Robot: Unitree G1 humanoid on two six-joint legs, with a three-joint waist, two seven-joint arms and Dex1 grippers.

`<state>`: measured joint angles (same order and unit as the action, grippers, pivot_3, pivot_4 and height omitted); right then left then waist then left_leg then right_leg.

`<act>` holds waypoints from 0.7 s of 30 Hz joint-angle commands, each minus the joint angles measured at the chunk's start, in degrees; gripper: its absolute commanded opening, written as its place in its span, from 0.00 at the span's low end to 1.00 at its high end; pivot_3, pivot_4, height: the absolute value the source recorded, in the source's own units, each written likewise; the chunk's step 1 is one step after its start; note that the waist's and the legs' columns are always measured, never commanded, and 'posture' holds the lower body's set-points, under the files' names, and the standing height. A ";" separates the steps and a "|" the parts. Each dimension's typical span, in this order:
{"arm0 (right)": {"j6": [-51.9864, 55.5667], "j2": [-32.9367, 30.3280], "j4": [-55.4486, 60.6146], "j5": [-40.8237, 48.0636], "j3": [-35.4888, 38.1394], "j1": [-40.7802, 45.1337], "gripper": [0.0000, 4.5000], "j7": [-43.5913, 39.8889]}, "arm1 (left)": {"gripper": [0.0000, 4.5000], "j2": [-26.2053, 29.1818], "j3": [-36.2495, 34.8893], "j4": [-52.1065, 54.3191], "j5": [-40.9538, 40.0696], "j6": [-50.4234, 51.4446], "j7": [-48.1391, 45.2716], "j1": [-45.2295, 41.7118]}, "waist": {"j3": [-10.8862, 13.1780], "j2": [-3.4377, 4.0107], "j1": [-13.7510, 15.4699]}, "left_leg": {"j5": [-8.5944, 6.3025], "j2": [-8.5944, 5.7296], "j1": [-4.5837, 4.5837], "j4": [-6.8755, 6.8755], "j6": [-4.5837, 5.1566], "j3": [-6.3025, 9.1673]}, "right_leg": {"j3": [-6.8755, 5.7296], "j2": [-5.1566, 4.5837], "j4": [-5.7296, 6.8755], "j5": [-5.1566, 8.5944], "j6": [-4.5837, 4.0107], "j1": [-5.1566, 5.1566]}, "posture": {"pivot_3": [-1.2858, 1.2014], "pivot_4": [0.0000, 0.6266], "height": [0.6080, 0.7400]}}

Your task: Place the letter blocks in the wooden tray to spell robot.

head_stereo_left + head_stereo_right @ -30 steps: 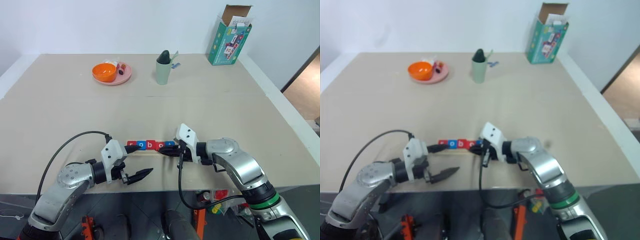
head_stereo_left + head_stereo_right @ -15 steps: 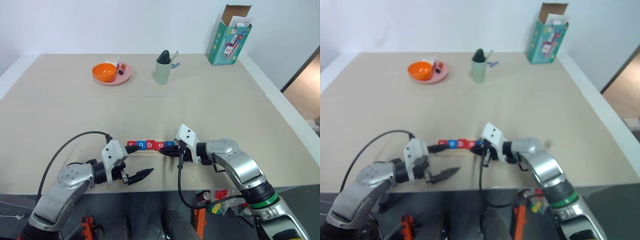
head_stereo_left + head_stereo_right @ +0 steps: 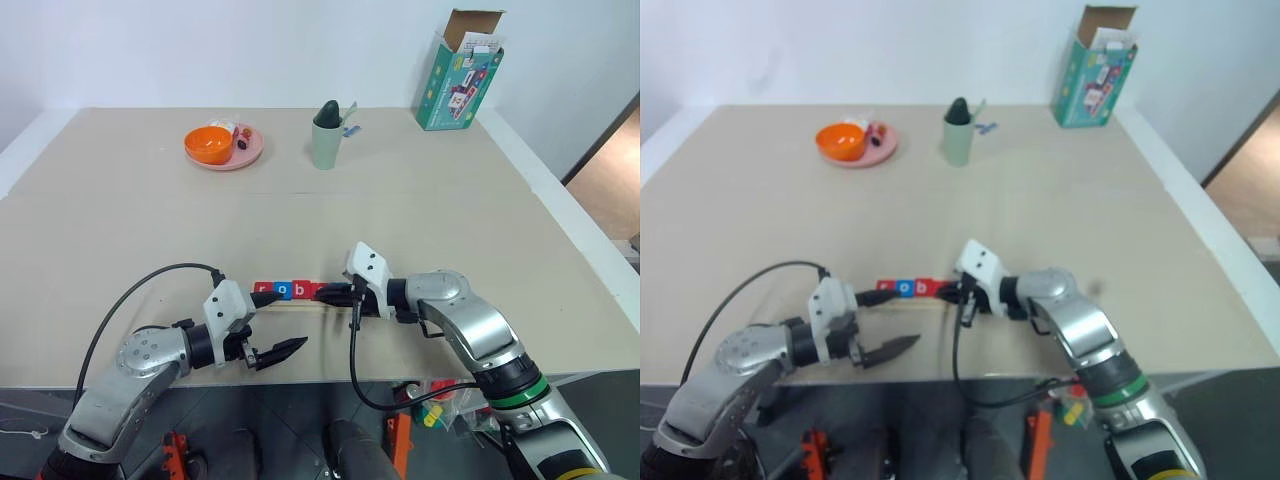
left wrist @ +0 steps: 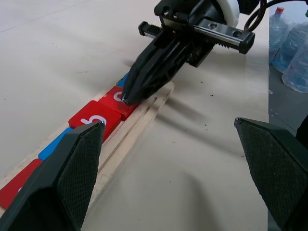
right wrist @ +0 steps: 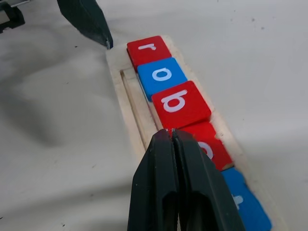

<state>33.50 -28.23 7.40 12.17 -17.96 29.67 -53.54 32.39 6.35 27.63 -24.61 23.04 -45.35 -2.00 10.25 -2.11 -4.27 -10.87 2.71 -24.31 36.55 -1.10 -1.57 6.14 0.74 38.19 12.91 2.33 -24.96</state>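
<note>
Here the pale wooden tray, long and grooved, holds all five flat square letter blocks in a row. The right gripper, fingers pressed together, tips the fourth, red tile. The left gripper stands wide at the tray's left end.

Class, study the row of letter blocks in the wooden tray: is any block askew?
Yes. The red b block lies twisted and overlaps the red o block beside it, where the shut right gripper presses.

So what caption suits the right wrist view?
Shut right gripper pressing red and blue letter blocks in the pale wooden tray.
</note>
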 commanded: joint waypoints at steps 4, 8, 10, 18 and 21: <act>0.54 2.94 1.03 1.32 1.25 4.94 0.01 0.86 | 1.00 -0.55 -1.53 0.64 -0.53 -0.04 1.24 0.56 | 0.00 0.00 -0.20 | 0.00 0.02 0.00 0.00 0.00 0.00 | 0.00 0.02 0.01 -0.01 -0.01 -0.03 | 0.52 0.24 1.00; -1.23 4.44 -3.82 -0.43 0.14 8.62 0.01 1.20 | 1.00 -1.32 -3.13 0.65 -1.73 0.45 2.50 1.23 | -0.01 -0.01 -0.19 | 0.00 0.04 0.01 0.00 0.00 0.01 | -0.02 0.03 0.01 -0.06 -0.04 -0.01 | 0.52 0.24 1.00; -2.64 4.61 -6.37 -1.60 -0.72 10.06 0.01 0.82 | 1.00 -1.51 -3.73 0.84 -1.84 0.33 2.81 1.66 | -0.01 -0.01 -0.15 | 0.00 0.04 0.01 0.01 0.00 0.01 | -0.03 0.02 0.01 -0.05 -0.04 0.00 | 0.52 0.24 1.00; -9.24 6.04 -16.65 -6.22 -4.05 14.76 0.01 -1.62 | 1.00 -2.57 -5.59 1.45 -2.39 0.21 4.61 3.10 | 0.00 -0.01 -0.17 | 0.00 0.04 -0.02 -0.03 0.00 0.01 | -0.04 0.02 0.01 -0.05 0.00 -0.05 | 0.52 0.24 1.00; -10.65 6.15 -18.68 -7.02 -4.18 15.56 0.01 -2.57 | 1.00 -2.50 -5.44 1.67 -2.04 -0.16 4.77 3.78 | 0.00 -0.01 -0.16 | 0.00 0.05 -0.02 -0.04 0.00 0.01 | -0.04 0.03 0.01 -0.08 0.03 -0.04 | 0.52 0.24 1.00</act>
<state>24.38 -22.19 -11.23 5.36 -22.51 43.71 -55.32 29.89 1.71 27.58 -26.47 23.74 -40.70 1.60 10.25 -2.11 -4.44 -10.87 2.75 -24.33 36.51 -1.10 -1.57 6.10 0.76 38.20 12.83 2.36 -25.01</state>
